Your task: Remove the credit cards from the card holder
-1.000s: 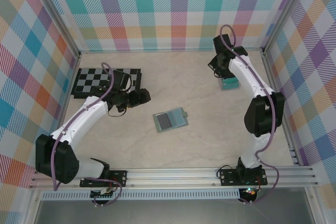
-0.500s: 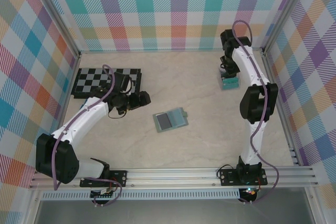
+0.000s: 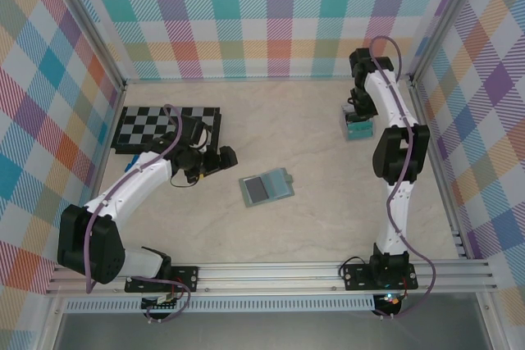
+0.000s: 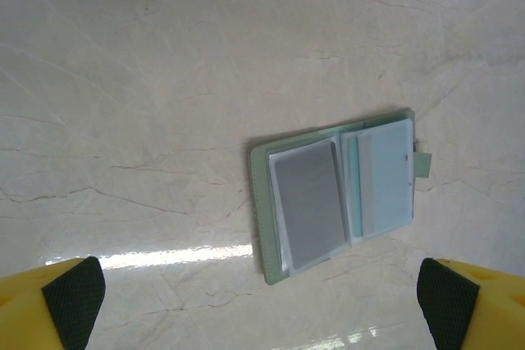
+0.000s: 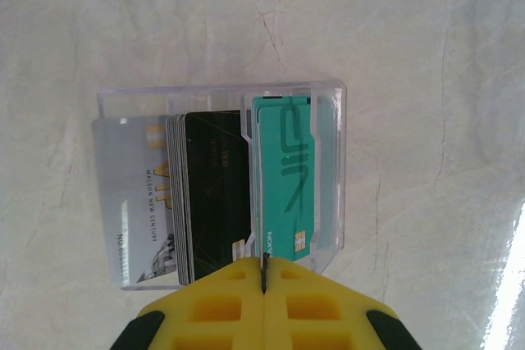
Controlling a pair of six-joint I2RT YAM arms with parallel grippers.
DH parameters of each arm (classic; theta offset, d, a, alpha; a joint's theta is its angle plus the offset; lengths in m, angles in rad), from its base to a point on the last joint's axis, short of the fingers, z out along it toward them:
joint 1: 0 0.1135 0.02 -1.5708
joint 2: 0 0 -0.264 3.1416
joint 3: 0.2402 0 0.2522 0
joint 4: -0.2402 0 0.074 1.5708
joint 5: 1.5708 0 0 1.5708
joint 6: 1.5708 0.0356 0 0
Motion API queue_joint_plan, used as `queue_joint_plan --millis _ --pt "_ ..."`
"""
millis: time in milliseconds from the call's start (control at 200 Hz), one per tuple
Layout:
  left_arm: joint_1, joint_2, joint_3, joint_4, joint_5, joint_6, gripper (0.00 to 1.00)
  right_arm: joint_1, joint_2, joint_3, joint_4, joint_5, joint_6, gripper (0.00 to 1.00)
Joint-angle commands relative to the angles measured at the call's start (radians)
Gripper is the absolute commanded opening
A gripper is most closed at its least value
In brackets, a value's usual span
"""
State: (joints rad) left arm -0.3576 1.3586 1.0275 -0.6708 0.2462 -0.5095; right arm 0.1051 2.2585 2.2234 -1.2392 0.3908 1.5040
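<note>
Wallet (image 3: 267,186) lies open & flat on the table (image 3: 328,227), near the middle, w/ its tab on the right in the top view. Cards (image 4: 308,202) sit inside its pockets: a grey one in one half, a pale blue one in the half by the tab. L hand (image 3: 226,156) is over the table just left of the wallet, not touching it. Its fingers (image 4: 74,293) are spread wide w/ nothing btwn them. A chessboard (image 3: 152,125) lies at the far left. R hand (image 5: 264,280) is squeezed tight shut over a clear box (image 5: 221,92) at the far right, well apart from the wallet. The box holds a teal card (image 5: 283,178), a black card (image 5: 215,194) & a silver card (image 5: 131,202). Can't tell if the R hand pinches one.
</note>
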Motion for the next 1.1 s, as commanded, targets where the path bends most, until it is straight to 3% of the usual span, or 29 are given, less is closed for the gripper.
queue_joint_plan --millis 0,585,1095 --pt "-0.001 -0.004 -0.012 0.014 0.024 -0.017 1.0 -0.01 0.017 0.033 -0.019 -0.023 0.031 0.0" --pt "-0.001 -0.001 -0.021 0.019 0.036 -0.023 1.0 -0.045 0.068 0.048 0.057 -0.108 0.01 0.0" --pt "-0.001 -0.001 -0.02 0.014 0.037 -0.024 1.0 -0.047 0.103 0.085 0.035 -0.084 0.023 0.0"
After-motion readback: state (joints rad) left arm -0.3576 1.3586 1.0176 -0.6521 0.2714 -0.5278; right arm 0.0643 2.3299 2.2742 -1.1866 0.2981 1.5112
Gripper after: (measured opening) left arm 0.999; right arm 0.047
